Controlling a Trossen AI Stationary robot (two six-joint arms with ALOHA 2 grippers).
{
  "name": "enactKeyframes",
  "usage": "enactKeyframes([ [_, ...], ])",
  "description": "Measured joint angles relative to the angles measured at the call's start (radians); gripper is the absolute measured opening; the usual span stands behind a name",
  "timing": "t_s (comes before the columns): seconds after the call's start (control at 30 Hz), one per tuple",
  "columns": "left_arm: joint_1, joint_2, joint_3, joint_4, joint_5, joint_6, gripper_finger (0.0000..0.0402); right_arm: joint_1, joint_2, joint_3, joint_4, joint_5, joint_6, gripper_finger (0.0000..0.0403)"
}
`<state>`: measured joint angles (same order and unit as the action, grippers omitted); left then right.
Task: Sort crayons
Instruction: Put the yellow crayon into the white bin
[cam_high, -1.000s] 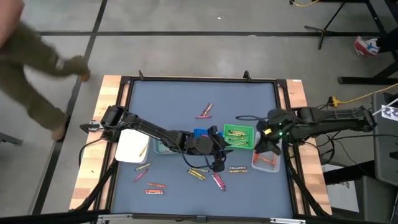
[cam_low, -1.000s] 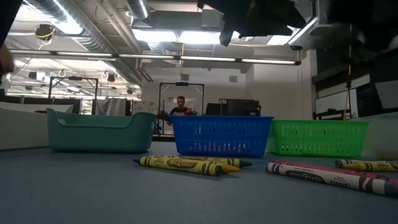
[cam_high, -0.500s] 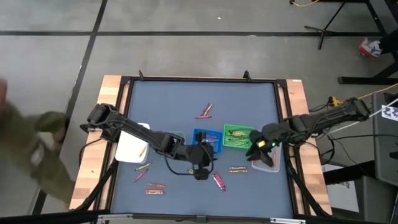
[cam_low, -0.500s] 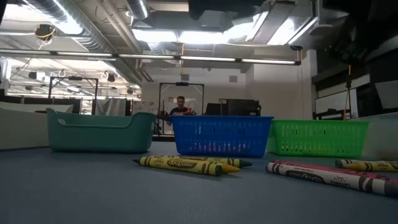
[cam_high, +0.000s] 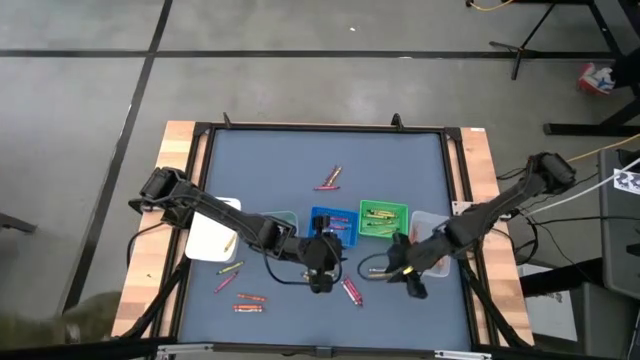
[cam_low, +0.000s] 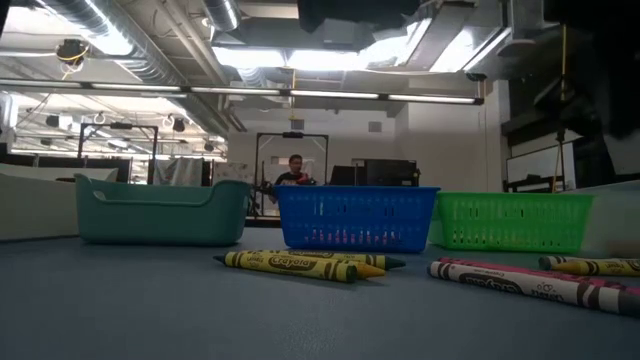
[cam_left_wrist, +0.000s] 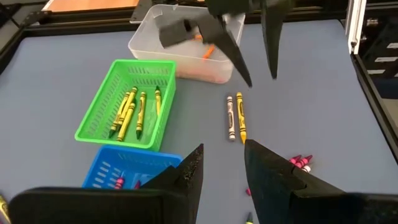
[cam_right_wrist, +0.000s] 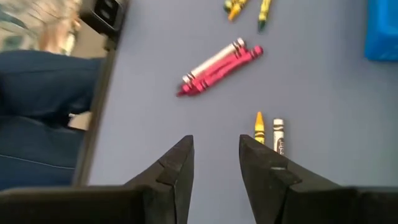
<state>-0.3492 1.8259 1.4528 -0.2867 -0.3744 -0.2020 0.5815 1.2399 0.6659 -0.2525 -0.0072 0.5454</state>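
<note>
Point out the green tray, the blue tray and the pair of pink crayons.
green tray (cam_left_wrist: 93, 118), left wrist view, on its long side wall.
blue tray (cam_low: 355, 218), low view, middle of its front wall.
pink crayons (cam_right_wrist: 219, 68), right wrist view, middle of the pair.

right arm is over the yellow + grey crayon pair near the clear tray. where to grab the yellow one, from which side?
The right gripper is open, close above the pair. Grip the yellow crayon mid-shaft from straight above, fingers across its width. It lies flat, side by side with the grey crayon, so one finger probably has to wedge between them; the outer side is bare mat.
</note>
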Motion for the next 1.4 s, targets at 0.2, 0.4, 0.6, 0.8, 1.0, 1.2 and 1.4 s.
enactKeyframes([
  [0.2,0.0,0.0,0.0,0.002,0.0,0.0,0.0101,0.037,0.143,0.013,0.036,0.055,0.001,0.0127],
  [0.4,0.0,0.0,0.0,0.003,0.0,-0.006,0.0101,0.033,0.246,0.042,0.034,0.078,0.002,0.0127],
  [0.6,0.0,0.0,0.0,0.003,0.0,-0.006,0.0101,0.034,0.32,0.061,0.026,0.095,0.0,0.0127],
  [0.8,0.0,0.0,0.0,0.003,0.0,-0.008,0.0101,0.034,0.346,0.07,0.015,0.114,0.0,0.0127],
  [1.0,0.0,0.0,0.0,0.003,0.001,-0.008,0.0101,0.034,0.347,0.069,0.007,0.155,-0.001,0.0127],
  [1.2,0.0,0.0,0.0,0.003,0.001,-0.008,0.0101,0.033,0.35,0.068,-0.025,0.181,0.0,0.0127],
  [1.4,0.0,0.001,0.0,0.003,0.001,-0.008,0.0101,0.033,0.349,0.068,-0.064,0.18,0.0,0.0127],
])
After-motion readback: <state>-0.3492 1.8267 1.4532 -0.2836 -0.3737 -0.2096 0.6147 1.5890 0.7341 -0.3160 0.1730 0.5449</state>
